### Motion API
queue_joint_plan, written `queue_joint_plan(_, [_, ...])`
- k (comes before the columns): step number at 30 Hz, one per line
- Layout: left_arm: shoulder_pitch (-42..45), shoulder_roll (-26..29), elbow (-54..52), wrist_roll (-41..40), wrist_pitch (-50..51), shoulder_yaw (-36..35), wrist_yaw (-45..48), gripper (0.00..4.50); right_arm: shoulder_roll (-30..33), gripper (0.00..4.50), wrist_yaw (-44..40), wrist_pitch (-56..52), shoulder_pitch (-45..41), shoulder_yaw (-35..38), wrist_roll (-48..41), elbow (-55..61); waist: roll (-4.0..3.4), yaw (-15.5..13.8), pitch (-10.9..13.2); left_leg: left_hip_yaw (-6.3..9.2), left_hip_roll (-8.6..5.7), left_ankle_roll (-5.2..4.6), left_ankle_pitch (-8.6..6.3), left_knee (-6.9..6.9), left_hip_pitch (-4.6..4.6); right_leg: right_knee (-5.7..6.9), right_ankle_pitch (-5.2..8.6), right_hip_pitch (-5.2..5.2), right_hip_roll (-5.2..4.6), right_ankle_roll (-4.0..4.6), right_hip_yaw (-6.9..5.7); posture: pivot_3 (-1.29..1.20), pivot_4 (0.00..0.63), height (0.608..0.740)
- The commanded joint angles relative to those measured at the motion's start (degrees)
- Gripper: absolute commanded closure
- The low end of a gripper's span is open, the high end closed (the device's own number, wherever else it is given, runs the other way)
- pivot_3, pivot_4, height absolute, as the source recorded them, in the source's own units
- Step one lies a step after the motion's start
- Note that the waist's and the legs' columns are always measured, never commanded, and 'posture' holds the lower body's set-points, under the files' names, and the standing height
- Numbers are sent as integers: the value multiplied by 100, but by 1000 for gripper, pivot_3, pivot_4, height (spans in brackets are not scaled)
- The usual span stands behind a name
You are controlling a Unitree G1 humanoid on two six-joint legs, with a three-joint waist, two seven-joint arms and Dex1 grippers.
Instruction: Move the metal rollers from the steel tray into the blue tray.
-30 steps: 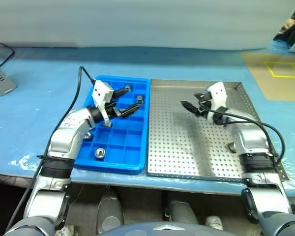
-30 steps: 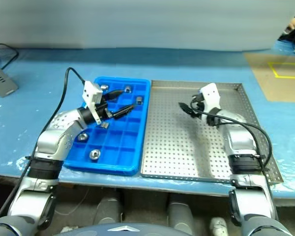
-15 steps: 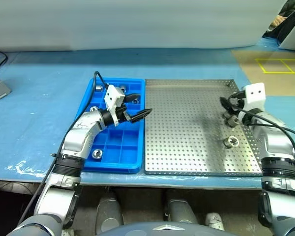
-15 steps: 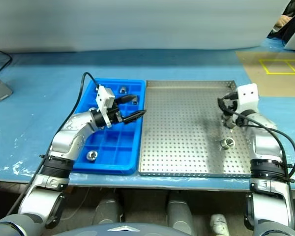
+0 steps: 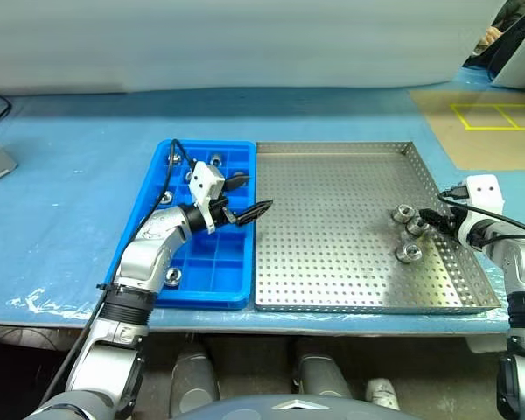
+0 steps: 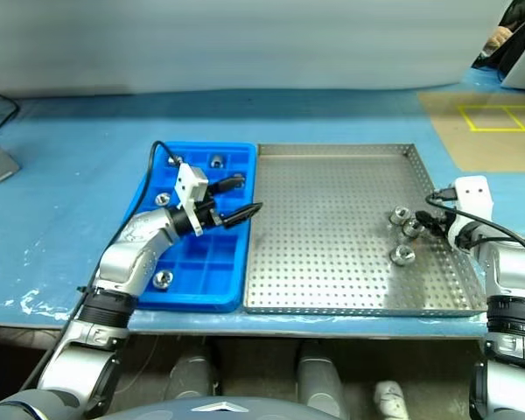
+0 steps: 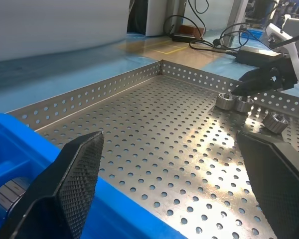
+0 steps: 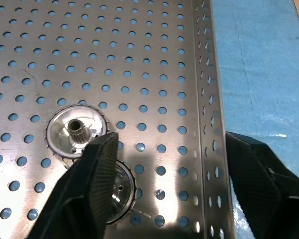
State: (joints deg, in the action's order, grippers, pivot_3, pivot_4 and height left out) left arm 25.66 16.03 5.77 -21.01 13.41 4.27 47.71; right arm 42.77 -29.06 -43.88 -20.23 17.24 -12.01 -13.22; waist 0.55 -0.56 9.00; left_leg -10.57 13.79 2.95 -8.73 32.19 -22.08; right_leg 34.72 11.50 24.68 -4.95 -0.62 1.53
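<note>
– Reaching for another pick, is that where you are?
– Yes. Your right gripper sits at 3 o'clock on the steel tray, fingers apart and holding nothing. One fingertip hangs over a roller; the other is out past the tray's rim.
– Where are the rollers?
– Three lie close together at 3 o'clock on the steel tray, just beside that gripper. Several more already sit in blue tray compartments, so I'd judge you well along.
– And the left gripper?
– Your left gripper is spread wide and empty, over the blue tray's 3 o'clock edge, aimed across the steel tray.
– What does the next move call for?
– Bring both right fingers inside the rim, straddle a single roller, then close. The neighbours touch or nearly touch, so you risk nudging one.
– How do they lie?
– Two on end, I'd say: holes facing up, axes vertical; the one nearest you is tipped on its side. Grip across the round sides.
</note>
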Motion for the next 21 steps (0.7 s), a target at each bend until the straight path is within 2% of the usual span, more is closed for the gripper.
queue_joint_plan(1, [23, 65, -220, 21, -148, -106, -32, 0, -267, 2370, -235, -90, -127, -220, -252, 242, 2, 56, 0, 0, 2, 1, 0, -1, 1, 0, 1, 1, 0, -2, 1, -173, 150, 740])
queue_joint_plan(4, [-37, 115, -293, 15, -125, -128, -68, 0, -399, 3317, -217, 462, -400, -122, -223, 164, 2, 181, 0, -4, 3, 2, 0, -6, 1, 1, 3, 14, 2, -5, 7, -159, 150, 740])
queue_joint_plan(7, [-118, 159, -375, -5, -101, -135, -100, 0, -475, 3317, -335, 828, -585, -32, -271, 191, 2, 309, 0, -11, 8, 3, -1, -12, -5, 3, -3, 44, 12, 3, 15, -153, 150, 740])
queue_joint_plan(11, [-160, 155, -421, -5, -91, -128, -160, 0, -277, 3317, -908, 885, -500, -190, -344, 487, 0, 326, 1, -33, 24, 4, -2, -13, -5, 4, -12, 62, 34, 18, 33, -152, 150, 740])
queue_joint_plan(14, [-170, 114, -436, -13, -96, -93, -194, 0, -104, 2681, -1060, 1122, -510, -191, -235, 481, -2, 288, -1, -42, 46, 7, -3, -15, 5, 3, -14, 60, 51, 21, 38, -156, 150, 740])
queue_joint_plan(18, [-203, 42, -441, -8, -106, -50, -223, 0, 167, 1419, -623, 2006, -684, -405, 441, 38, -1, 42, 0, -56, 41, 4, -6, -9, 1, 0, -14, 54, 35, 22, 34, -164, 150, 740])
queue_joint_plan(20, [-209, 20, -439, 2, -113, -26, -237, 0, 132, 763, -745, 1914, -755, -305, 209, 56, 0, -80, 0, -62, 20, -5, -12, -9, -2, -5, -14, 50, 14, 22, 34, -165, 150, 740])
queue_joint_plan(21, [-209, 12, -436, 4, -117, -18, -238, 0, 111, 763, -886, 1752, -776, -243, 11, 137, 0, -104, 0, -64, 8, -12, -16, -9, -3, -8, -13, 46, -2, 20, 32, -165, 150, 740])
